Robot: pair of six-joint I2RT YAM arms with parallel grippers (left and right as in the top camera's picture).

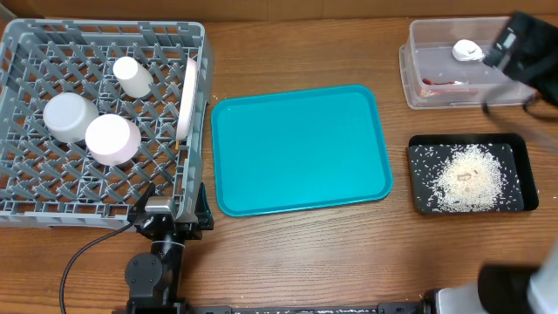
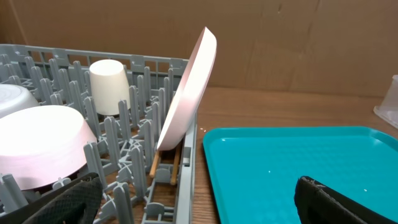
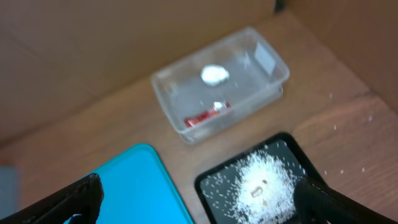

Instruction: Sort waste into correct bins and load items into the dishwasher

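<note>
The left gripper point(image 1: 170, 208) sits low at the near right corner of the dishwasher rack point(image 1: 26, 214). Its two dark fingers point(image 2: 50, 199) are spread wide apart and hold nothing.

Directly beyond it, the white plate point(image 2: 189, 93) stands on edge against the rack's right wall and leans slightly right. The plate's long axis runs from near to far, in line with the gripper's pointing direction. The wooden chopsticks point(image 2: 163, 165) lie beneath the plate's lower edge, along the same wall, also running near to far. Further left in the rack are the small white cup point(image 2: 109, 84) and a white bowl point(image 2: 37, 143), both upside down. Beside them is a second bowl point(image 1: 68, 115), whose material cannot be told.

To the right of the rack lies the teal tray point(image 1: 301, 148), with nothing on it.

The right gripper point(image 3: 198, 186) hangs high over the far right of the table, its jaws wide apart and empty. Below and just beyond it is the clear tub point(image 3: 267, 81), which holds the paper wad point(image 3: 214, 74) and the red-and-white wrapper point(image 3: 202, 116). Nearer, almost under the fingers, is the black tray point(image 1: 510, 153), heaped with rice point(image 3: 261, 183).

As a judgement, every piece of waste and every dish appears to be in its place, so little or nothing remains to be picked up. If the plate or chopsticks need adjusting, the left arm is much the nearer. The bins belong to the right arm.
</note>
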